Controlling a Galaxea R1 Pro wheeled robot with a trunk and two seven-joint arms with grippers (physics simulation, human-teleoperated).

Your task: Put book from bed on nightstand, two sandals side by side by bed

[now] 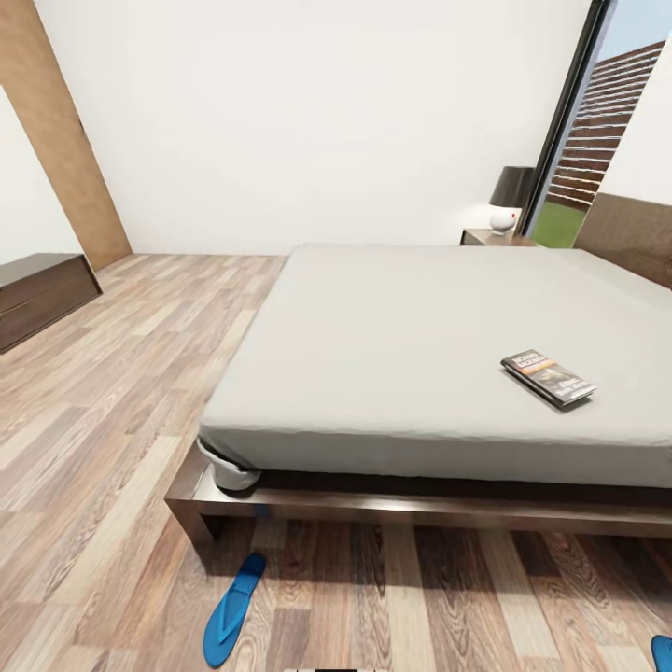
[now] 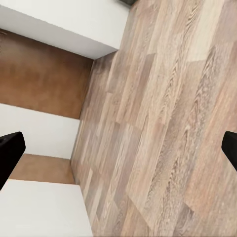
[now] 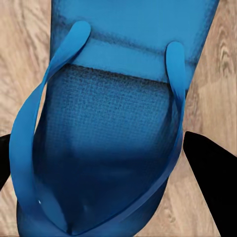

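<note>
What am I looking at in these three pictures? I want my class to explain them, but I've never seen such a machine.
It is a simulated two-armed robot. The large picture comes from its head camera: a bed with a book on the mattress, and a blue sandal on the wood floor. The other two come from wrist cameras. The left gripper has its dark fingers wide apart over bare floor. The right gripper is closed on the sides of a sandal. Nothing else is held.

The low dark-brown platform bed [image 1: 373, 509] carried a light-grey mattress [image 1: 401, 345], and the book [image 1: 548, 377] lay flat on it toward the right. On the wood-plank floor [image 1: 103, 439] just before the bed lay one blue sandal [image 1: 233, 609]; another [image 1: 663, 651] was held well apart at the right.
</note>
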